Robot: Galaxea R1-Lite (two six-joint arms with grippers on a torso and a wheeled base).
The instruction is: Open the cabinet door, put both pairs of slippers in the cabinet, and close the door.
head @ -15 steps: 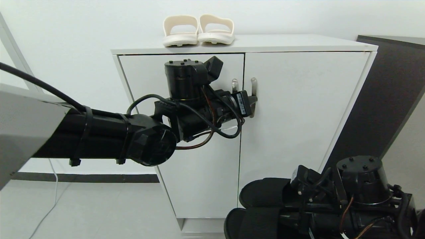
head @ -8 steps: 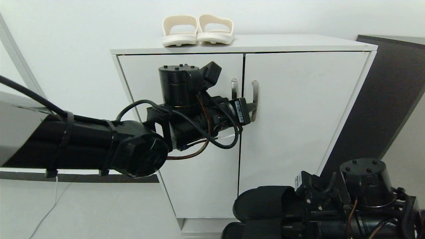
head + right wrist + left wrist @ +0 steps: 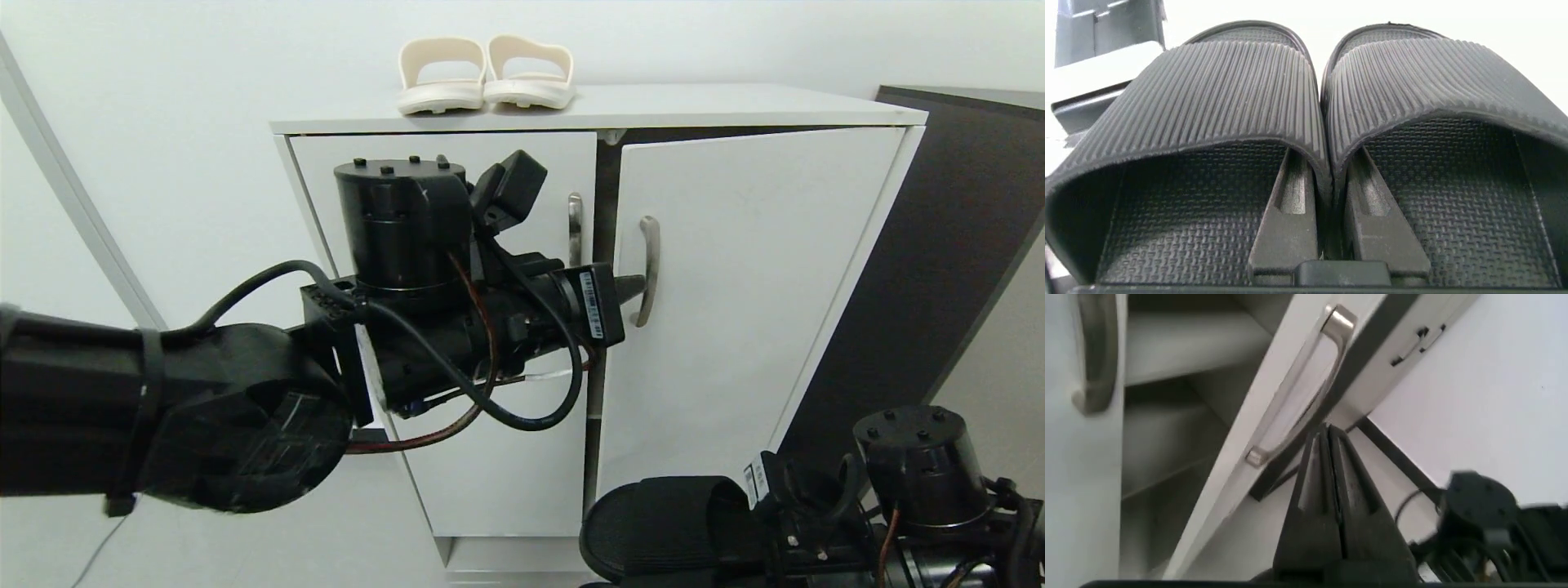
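Cabinet door [image 3: 735, 310] has swung ajar and seems light, left gripper [image 3: 633, 286], fingers [image 3: 1316, 486] together, just beside its rigid handle [image 3: 651, 253]

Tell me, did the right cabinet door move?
Yes. The right door has swung outward toward the robot, opening a dark gap beside the left door, which stayed shut.

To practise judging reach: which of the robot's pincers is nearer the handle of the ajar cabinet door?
Left. The left pincer sits at the handle; the right pincer is well below it, shut on the black slippers.
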